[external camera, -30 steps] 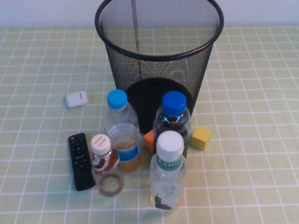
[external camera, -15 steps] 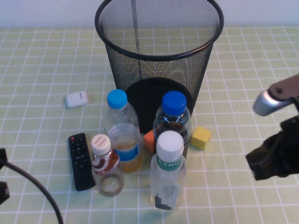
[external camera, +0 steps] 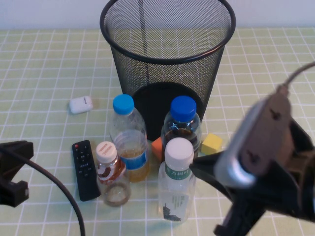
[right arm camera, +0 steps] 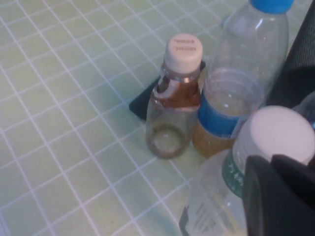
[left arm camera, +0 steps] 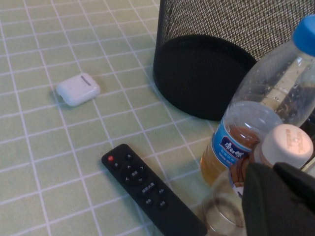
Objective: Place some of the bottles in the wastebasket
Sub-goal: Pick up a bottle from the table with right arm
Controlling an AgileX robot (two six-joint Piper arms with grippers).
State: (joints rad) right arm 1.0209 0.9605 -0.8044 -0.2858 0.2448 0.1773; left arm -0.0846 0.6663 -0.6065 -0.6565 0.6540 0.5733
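The black mesh wastebasket stands at the back centre. In front of it stand the bottles: a blue-capped one with amber liquid, a second blue-capped one, a short red-brown-labelled one and a tall green-labelled one. My left gripper is at the left edge, shut and holding nothing; in its wrist view the gripper sits close by the short bottle. My right gripper is at the lower right, shut and holding nothing, well above the green-labelled bottle.
A black remote lies left of the short bottle. A white case lies further back on the left. An orange block and a yellow block sit near the basket's base. A green checked cloth covers the table.
Both arms have come further into view: the right one from the right edge toward the green-labelled bottle, the left one in from the left edge. The bottles have not moved.
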